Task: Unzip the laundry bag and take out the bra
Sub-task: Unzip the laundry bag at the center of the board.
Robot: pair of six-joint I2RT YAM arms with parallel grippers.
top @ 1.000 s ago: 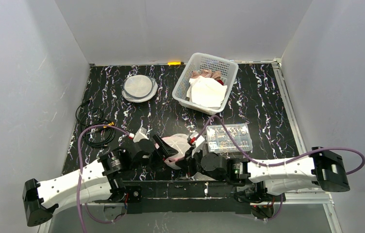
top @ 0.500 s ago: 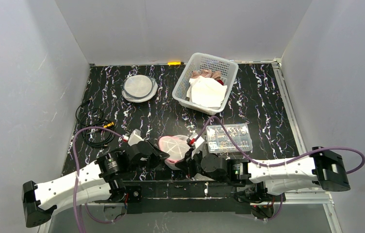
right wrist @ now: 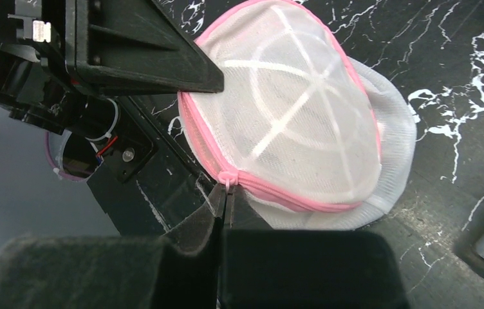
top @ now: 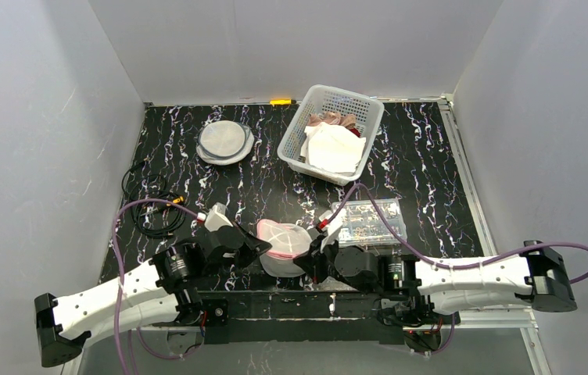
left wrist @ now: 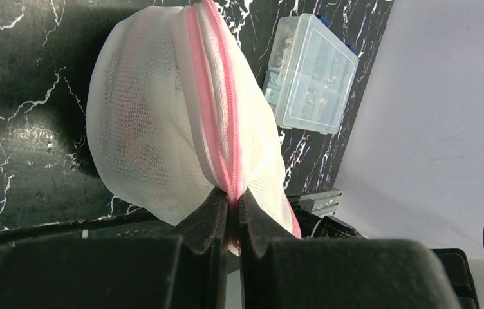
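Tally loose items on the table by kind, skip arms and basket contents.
laundry bag: 1
basket: 1
clear compartment box: 1
round mesh disc: 1
cable coil: 1
small yellow item: 1
Total: 6

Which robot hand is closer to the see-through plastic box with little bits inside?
Right. The right gripper sits just left of the clear plastic box; the left gripper is beyond the pink-zipped mesh bag.
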